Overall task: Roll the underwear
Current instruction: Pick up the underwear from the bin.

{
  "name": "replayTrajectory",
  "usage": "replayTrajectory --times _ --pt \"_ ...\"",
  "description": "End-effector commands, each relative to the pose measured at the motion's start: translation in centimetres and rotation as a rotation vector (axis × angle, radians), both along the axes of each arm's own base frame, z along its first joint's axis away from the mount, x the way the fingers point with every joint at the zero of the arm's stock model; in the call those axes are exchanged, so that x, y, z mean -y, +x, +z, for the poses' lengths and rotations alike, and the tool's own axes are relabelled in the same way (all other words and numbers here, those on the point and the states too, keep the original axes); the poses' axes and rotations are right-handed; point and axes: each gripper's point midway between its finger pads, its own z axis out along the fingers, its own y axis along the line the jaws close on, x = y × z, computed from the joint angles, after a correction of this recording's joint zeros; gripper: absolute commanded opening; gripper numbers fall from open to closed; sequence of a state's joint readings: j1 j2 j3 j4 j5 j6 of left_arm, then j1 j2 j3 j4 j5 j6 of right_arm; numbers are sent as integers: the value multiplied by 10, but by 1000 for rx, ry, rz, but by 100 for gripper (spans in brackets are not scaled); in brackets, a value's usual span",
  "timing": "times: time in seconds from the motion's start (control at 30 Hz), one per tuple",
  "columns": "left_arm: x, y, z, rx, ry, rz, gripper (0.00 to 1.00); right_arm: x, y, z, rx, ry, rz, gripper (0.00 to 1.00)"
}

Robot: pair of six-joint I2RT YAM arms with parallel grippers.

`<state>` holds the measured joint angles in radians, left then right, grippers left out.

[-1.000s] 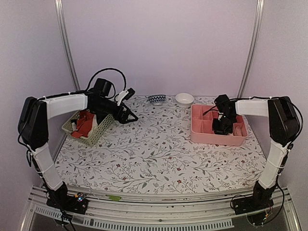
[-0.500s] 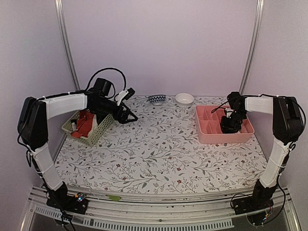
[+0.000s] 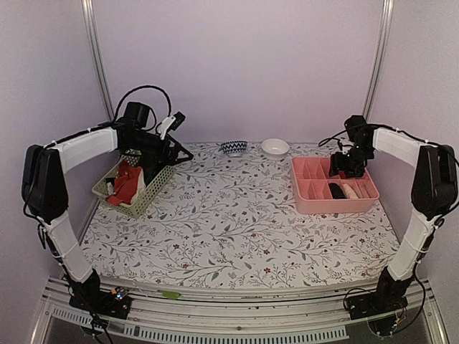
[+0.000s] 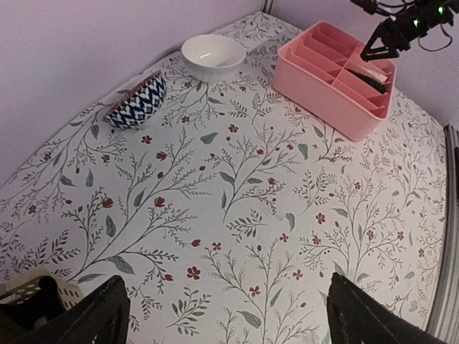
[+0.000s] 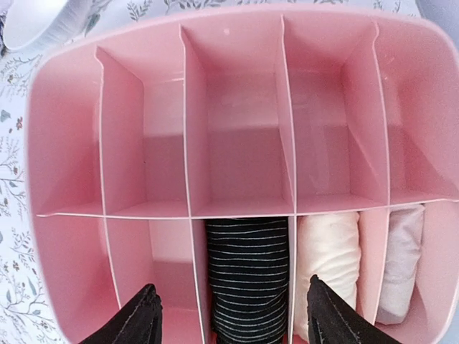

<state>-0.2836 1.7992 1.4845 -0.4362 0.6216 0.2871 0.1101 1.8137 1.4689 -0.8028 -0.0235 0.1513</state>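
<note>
Right hand [image 5: 233, 317] spread wide above pink tray [image 5: 66, 115], rolled black underwear [image 5: 247, 266] inside

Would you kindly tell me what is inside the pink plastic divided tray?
In the pink plastic divided tray, the near row holds a black ribbed cloth roll, a cream cloth roll and a paler roll. The far row is bare. The right gripper hangs over the far row.

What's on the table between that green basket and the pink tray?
Only bare flowered tablecloth lies between basket and tray, seen in the top view; the patterned bowl and white bowl sit further back.
</note>
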Motion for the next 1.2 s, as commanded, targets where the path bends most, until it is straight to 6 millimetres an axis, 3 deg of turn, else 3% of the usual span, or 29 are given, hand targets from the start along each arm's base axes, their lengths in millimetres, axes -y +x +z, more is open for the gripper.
replayTrajectory --times 0.0,0.13,0.3,0.4,0.57,0.73,0.93,1.17 --pt "-30 15 71 130 -74 65 96 0 6 64 129 10 14 73" --pt "-74 36 100 121 -108 198 96 -9 9 120 268 72 40 80" --pt "-136 47 100 1 -134 279 96 -29 -1 169 387 198 91 87" --pt "-174 51 79 -14 -30 377 96 -47 -12 186 434 305 132 92" --pt "-214 38 14 -152 73 459 96 -83 -31 191 459 461 184 97" --pt "-221 36 -30 -263 41 455 95 -113 -45 168 403 524 213 98" --pt "-209 38 -82 -389 15 430 73 -135 -51 149 350 564 222 99" --pt "-197 33 -118 -452 25 422 53 -141 -49 142 325 577 217 99"
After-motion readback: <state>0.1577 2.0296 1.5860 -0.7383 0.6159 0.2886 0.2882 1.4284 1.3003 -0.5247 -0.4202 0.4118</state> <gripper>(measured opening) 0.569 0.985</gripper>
